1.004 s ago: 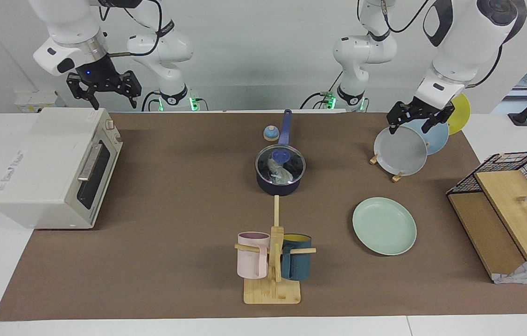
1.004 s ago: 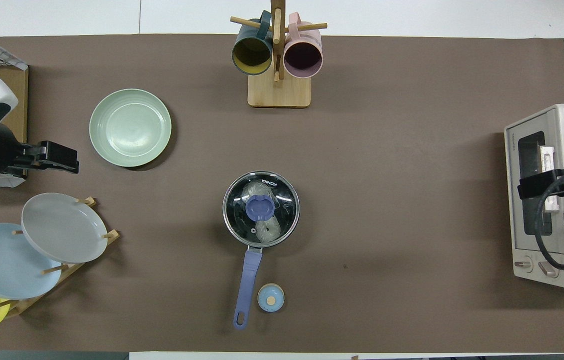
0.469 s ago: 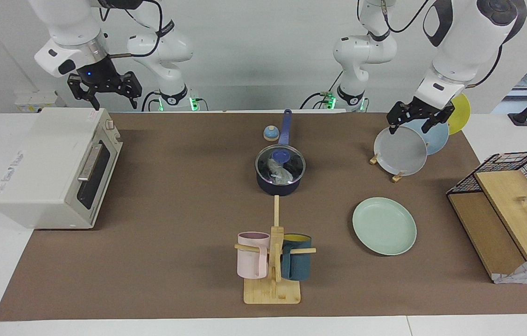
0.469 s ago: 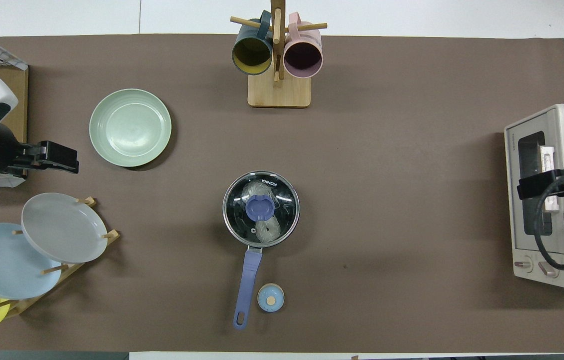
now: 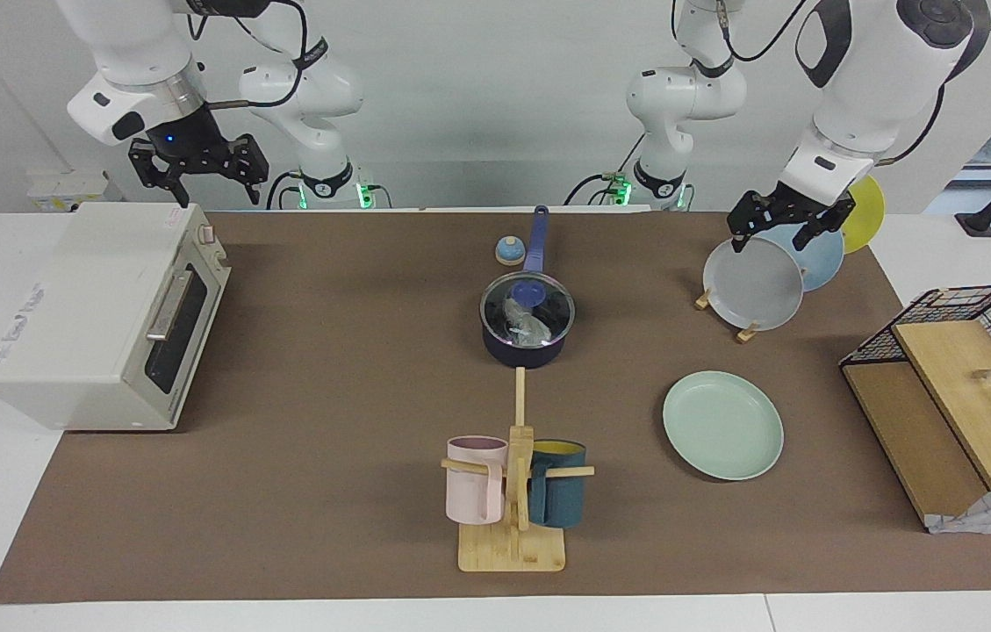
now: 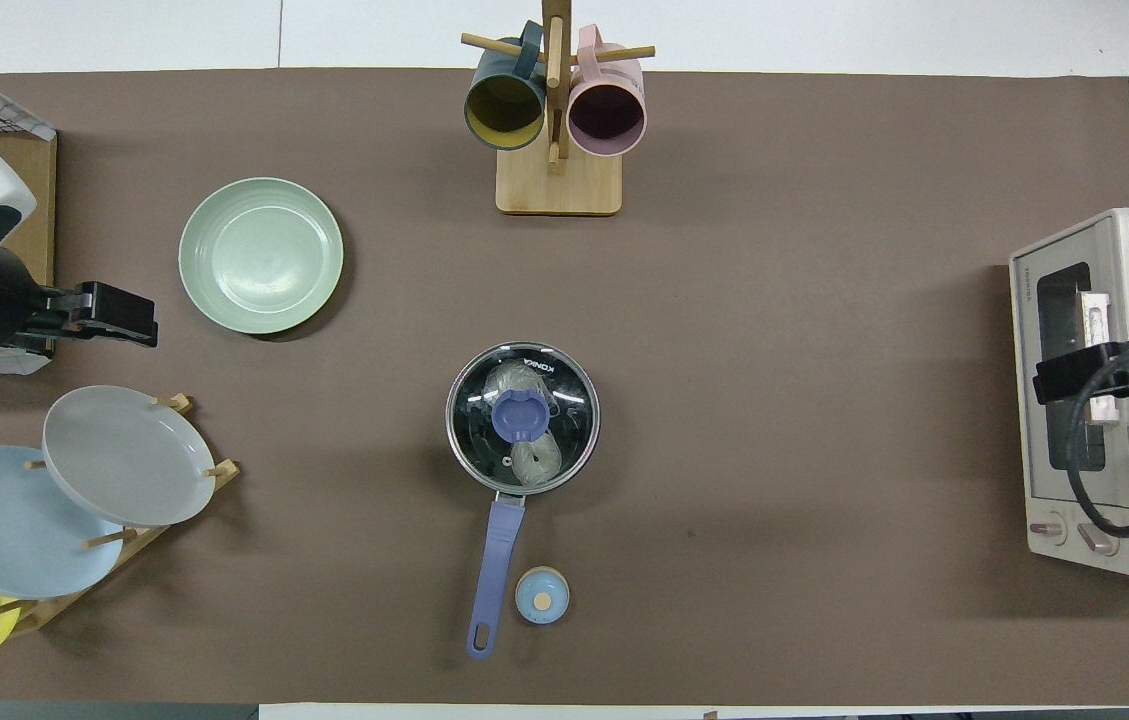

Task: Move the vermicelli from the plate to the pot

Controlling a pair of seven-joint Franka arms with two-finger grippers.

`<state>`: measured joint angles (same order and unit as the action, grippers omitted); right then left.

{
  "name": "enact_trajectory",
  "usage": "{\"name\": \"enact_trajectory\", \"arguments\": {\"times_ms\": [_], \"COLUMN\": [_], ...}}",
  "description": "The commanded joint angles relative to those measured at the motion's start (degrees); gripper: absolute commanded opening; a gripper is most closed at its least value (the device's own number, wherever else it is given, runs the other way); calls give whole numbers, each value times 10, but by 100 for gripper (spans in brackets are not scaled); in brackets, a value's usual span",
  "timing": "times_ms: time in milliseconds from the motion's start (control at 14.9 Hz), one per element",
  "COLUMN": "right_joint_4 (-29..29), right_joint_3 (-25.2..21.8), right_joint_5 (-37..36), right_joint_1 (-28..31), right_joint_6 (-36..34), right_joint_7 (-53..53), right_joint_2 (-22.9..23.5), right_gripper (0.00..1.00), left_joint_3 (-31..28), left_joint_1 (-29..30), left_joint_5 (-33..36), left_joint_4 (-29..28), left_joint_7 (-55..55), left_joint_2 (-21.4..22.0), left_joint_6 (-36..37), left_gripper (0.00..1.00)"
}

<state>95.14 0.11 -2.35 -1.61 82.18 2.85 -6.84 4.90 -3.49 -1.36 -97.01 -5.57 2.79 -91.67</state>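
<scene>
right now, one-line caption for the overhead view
Vermicelli inside the lidded pot, mint plate bare, both arms parked at the table's ends.

Place: a robotics lab staged as a kitchen.
Lab signs: two white robot arms mounted at a white table's edge, bare white wall, loose cables.
Kitchen props: brown mat point(image 5: 328, 395); boxy white toaster oven point(image 5: 100, 316) under the right gripper point(image 5: 197, 171); wooden plate rack point(image 6: 124, 530) under the left gripper point(image 5: 789, 226).

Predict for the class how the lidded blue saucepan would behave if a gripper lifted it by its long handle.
The pot would probably tip away from the grip, since its handle juts from one side. Its glass lid looks loose and might slide. The vermicelli inside likely adds little weight.
</scene>
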Motion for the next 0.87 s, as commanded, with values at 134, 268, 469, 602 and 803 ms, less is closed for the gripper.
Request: {"name": "enact_trajectory", "arguments": {"times_ms": [134,268,469,602,803], "right_joint_4": [-21,-25,-27,-68,-68], "right_joint_3": [10,4,-2,-12,-24], "right_joint_5": [0,-4,-2,-5,-3], "right_joint_1": [21,17,17,5,2], "right_joint_6": [-18,-22,-22,-46,-51], "right_joint_7": [13,13,12,10,12], "right_joint_2": [23,47,54,83,73], "right_gripper": [100,100,100,100,100], "left_joint_3": [-2,-2,-1,-1,-2], "left_joint_1": [-2,-2,-2,-2,-2], "left_joint_5": [12,12,12,12,12], "left_joint_4": [-12,-12,-11,-12,-12], "left_joint_7": [-3,-3,-3,-3,-3], "left_joint_2": [13,13,13,13,13], "left_joint_6": [-4,-4,-4,-4,-4], "left_gripper": [100,100,100,100,100]}}
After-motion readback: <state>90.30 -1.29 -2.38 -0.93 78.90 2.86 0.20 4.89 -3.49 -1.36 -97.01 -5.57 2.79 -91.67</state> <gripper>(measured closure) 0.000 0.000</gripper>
